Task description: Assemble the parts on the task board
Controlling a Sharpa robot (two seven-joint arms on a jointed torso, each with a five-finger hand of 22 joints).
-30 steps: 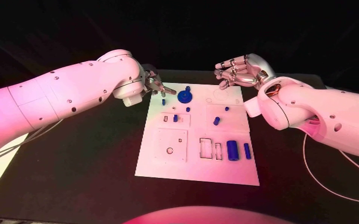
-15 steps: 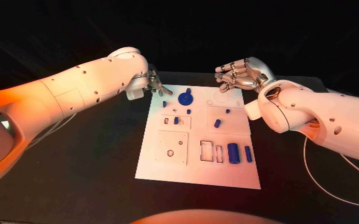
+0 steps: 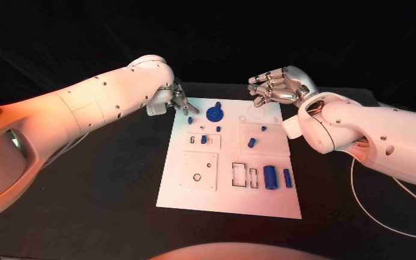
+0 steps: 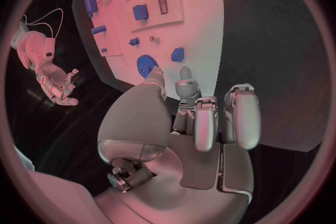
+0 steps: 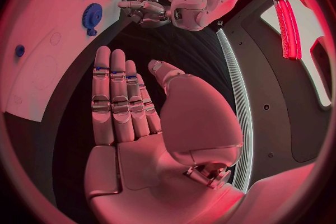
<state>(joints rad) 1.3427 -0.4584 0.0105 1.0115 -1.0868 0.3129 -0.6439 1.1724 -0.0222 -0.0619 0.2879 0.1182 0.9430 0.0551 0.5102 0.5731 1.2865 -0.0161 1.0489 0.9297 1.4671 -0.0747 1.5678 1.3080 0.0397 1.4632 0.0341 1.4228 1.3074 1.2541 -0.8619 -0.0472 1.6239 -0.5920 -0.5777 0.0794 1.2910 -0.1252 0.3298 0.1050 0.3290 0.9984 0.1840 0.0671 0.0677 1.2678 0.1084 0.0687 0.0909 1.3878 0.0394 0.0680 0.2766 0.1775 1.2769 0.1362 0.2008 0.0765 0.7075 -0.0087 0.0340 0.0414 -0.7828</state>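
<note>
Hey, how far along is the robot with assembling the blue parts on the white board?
Early, it seems. The blue gear sits near the white task board's far edge; whether it is seated is unclear. Neither the left hand nor the right hand holds anything; both hover at the far corners. The blue cylinder and slim blue bar lie beside open slots.

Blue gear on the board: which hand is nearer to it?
Left. The left hand hovers just beside the blue gear, at the board's far corner; the right hand is farther off.

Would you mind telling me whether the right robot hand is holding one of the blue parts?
No, the right robot hand is open with its fingers extended and nothing in its palm.
</note>
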